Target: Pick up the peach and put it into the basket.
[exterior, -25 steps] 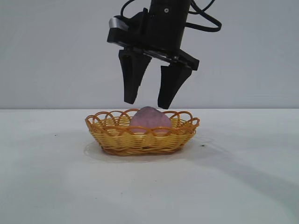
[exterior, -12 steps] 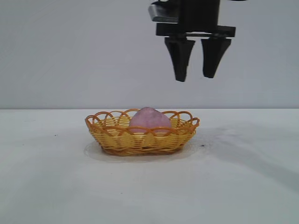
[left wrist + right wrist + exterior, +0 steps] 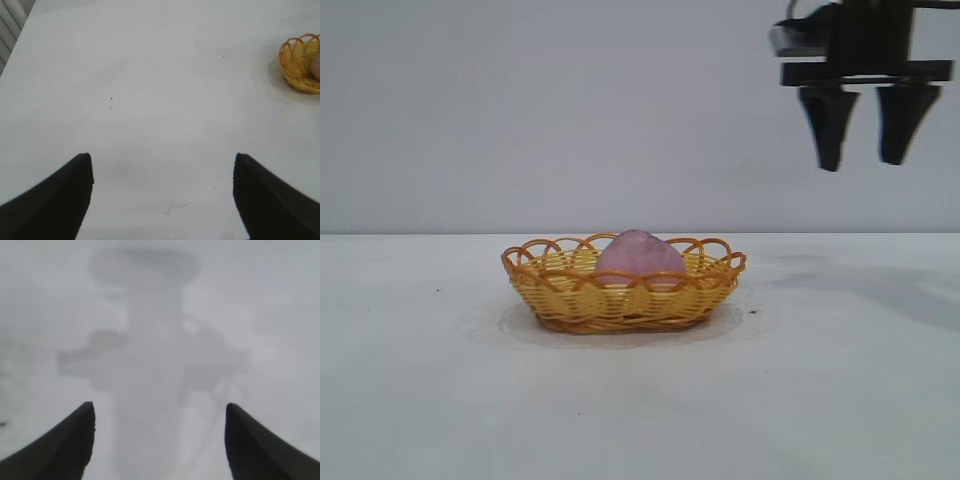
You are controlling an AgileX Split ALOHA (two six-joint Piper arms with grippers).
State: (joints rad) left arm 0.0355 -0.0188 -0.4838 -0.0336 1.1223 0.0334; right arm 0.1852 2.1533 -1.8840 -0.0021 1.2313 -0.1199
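Since the peach [image 3: 640, 258] already sits in the basket [image 3: 620, 300], the right gripper [image 3: 866, 160] hangs empty, fingers apart, high beside it; the left gripper [image 3: 162, 200] idles open.

No text, label, brand, number or sign can be read in any of the views.
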